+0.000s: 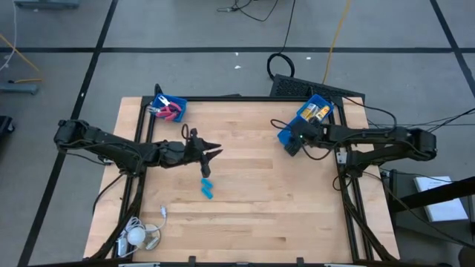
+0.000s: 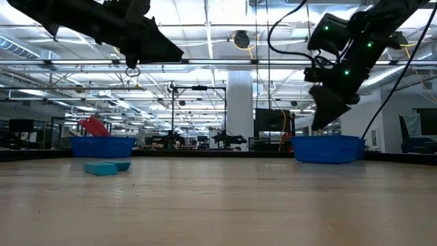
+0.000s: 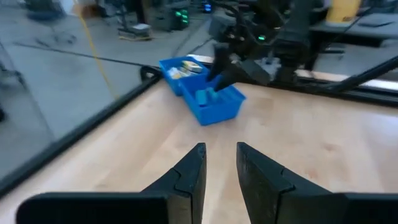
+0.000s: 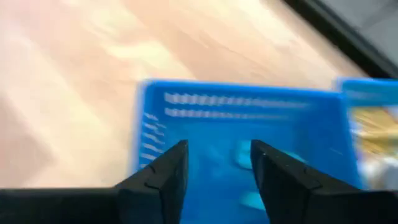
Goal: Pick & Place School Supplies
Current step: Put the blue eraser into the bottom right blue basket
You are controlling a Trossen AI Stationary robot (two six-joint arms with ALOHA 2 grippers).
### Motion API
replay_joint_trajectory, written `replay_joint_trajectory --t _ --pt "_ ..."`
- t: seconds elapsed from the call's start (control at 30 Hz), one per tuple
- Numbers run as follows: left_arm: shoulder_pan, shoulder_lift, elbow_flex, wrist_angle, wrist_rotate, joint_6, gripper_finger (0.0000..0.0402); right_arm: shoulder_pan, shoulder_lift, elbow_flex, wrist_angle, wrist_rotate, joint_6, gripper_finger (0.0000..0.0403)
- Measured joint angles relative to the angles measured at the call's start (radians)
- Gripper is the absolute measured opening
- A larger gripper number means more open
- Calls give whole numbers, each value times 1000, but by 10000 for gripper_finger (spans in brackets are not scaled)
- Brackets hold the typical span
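Hovering over the near blue plastic bin at the table's right edge, the right gripper has its fingers spread and empty, a light-blue oblong piece lying inside: a drop-off, seemingly. Next come the two light-blue oblong pieces mid-table, below the left gripper, whose fingers stand narrowly parted, holding nothing.

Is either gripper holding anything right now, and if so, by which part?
Nothing is held. The right gripper is open and empty over the blue bin, with a light-blue piece lying below it. The left gripper is empty above the table.
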Motion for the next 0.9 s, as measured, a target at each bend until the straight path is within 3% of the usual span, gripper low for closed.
replay_joint_trajectory --t 0.13,0.3,0.53,0.7,0.9 --pt "-1 0 7 -38 142 -23 93 4 -17 0 121 -175 -33 183" --pt "-33 1 66 -236 153 -76 96 55 -27 0 367 -402 -103 191" --pt "-62 23 117 -238 90 -51 141 204 88 0 798 -414 -214 191" --pt "-89 63 119 -354 209 -32 173 278 122 0 857 -412 -270 192" --pt "-170 173 265 -706 259 -127 196 303 119 0 857 -411 -263 192"
